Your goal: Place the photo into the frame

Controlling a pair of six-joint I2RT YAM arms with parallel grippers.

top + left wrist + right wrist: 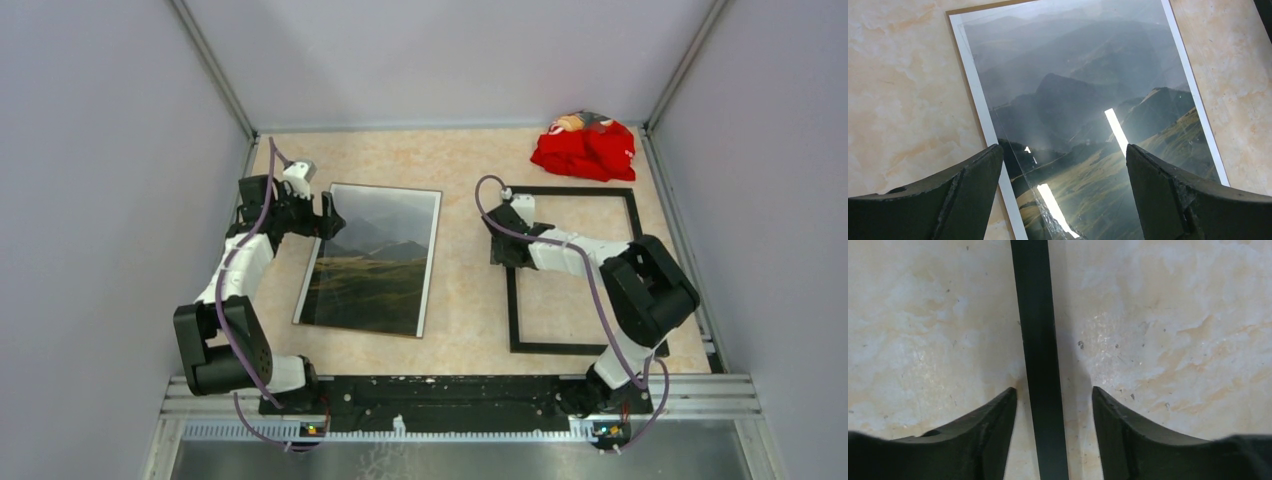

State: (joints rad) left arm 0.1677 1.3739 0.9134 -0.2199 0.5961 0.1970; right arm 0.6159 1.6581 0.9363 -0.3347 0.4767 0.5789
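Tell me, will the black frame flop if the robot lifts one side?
Probably stays stiff: the frame has thin, straight bars. It looks light, being an empty outline. Held by one bar, it may swing or tilt.

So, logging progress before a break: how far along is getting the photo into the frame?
Nothing finished: the photo lies face up, apart from the empty frame. In hand: the right claw straddles one side bar of the frame, jaws not touching it; the open left claw hovers over the photo's edge. Left: joining the two.
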